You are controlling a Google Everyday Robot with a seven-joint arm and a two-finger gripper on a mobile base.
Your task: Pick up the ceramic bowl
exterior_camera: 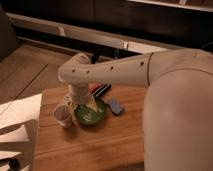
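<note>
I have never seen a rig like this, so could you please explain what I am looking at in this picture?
This is a single view looking down on a robot at work; where the camera sits is not known. The big white shape on the right is the robot's arm, which reaches across and bends down. At its end is the gripper, its grasping hand, hovering well above the ceramic bowl, a glossy green dish. The bowl sits on a wooden table, between a small pale cup and a flat blue block. White paper lies at the picture's left edge. The gripper does not have hold of the bowl.
</note>
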